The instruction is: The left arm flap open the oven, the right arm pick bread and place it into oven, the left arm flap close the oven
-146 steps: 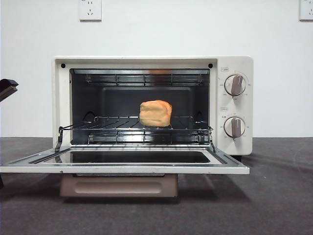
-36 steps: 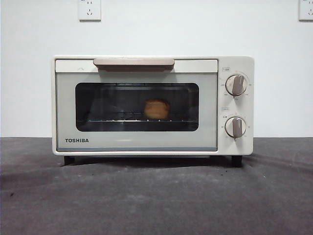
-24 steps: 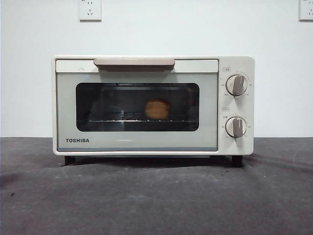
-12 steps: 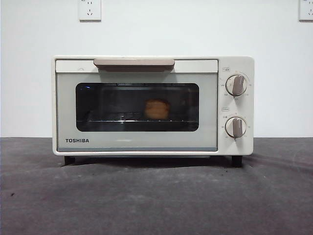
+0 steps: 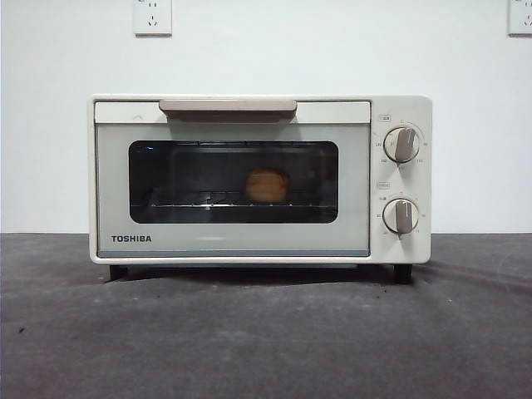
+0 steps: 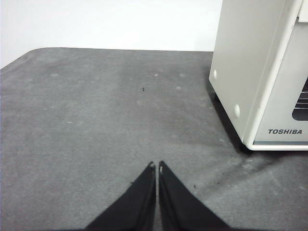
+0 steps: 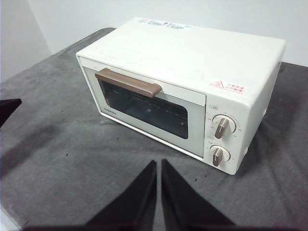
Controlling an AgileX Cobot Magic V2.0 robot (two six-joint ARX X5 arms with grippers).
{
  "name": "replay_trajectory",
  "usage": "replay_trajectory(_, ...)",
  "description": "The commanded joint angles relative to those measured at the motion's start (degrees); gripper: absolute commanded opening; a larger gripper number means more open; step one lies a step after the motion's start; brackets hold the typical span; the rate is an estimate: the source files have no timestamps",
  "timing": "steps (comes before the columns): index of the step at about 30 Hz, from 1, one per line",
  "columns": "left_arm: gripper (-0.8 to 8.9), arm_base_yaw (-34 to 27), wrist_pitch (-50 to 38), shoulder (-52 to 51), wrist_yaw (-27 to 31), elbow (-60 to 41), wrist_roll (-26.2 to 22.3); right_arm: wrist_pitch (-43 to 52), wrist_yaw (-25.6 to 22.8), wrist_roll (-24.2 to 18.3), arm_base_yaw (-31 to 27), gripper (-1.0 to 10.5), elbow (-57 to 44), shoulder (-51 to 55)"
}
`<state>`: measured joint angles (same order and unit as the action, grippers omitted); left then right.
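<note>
Bread [image 5: 267, 184] is seen sitting inside the oven [image 5: 259, 179], but starting from the grippers: the left gripper [image 6: 157, 166] is shown low over the dark grey table [image 6: 96, 125], jaws pressed together with only a hairline slit between the tips and nothing pinched in them, parked off the oven's side near its front corner, apart from it. The right gripper [image 7: 159, 163] is likewise clamped shut on nothing, held up high and well back from the oven front, so the whole appliance is looked down on from its wrist view. A black tip [image 7: 8, 108] of the other arm is caught at the edge of that same picture. Moving outward, the oven door is seen fully closed, with the beige bar handle [image 5: 227, 106] up along the top edge and the TOSHIBA lettering [image 5: 131, 238] at the lower corner of the door. Through the dark glass window [image 5: 233, 181] the bread is made out as a small golden-brown lump resting on the wire rack [image 5: 199, 204], a bit toward the knob side of centre. Two beige knobs [image 5: 401, 144] are stacked on the panel beside the door. Behind it all a white wall with two sockets [image 5: 153, 15] is visible. Neither arm is seen in the front view.
</note>
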<state>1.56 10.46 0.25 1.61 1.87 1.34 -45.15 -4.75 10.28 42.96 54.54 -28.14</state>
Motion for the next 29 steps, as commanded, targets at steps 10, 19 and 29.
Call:
replay_trajectory(10, 0.2, -0.11, 0.28, -0.07, 0.28, -1.18, -0.68, 0.52, -0.22, -0.48, 0.42, 0.1, 0.98, -0.09)
replay_trajectory(19, 0.2, -0.11, 0.28, -0.07, 0.28, -1.18, -0.68, 0.52, -0.22, -0.48, 0.42, 0.1, 0.98, -0.09)
replay_trajectory(29, 0.2, -0.11, 0.28, -0.07, 0.28, -1.18, -0.68, 7.15, 1.88, -0.48, -12.9, 0.1, -6.58, 3.72)
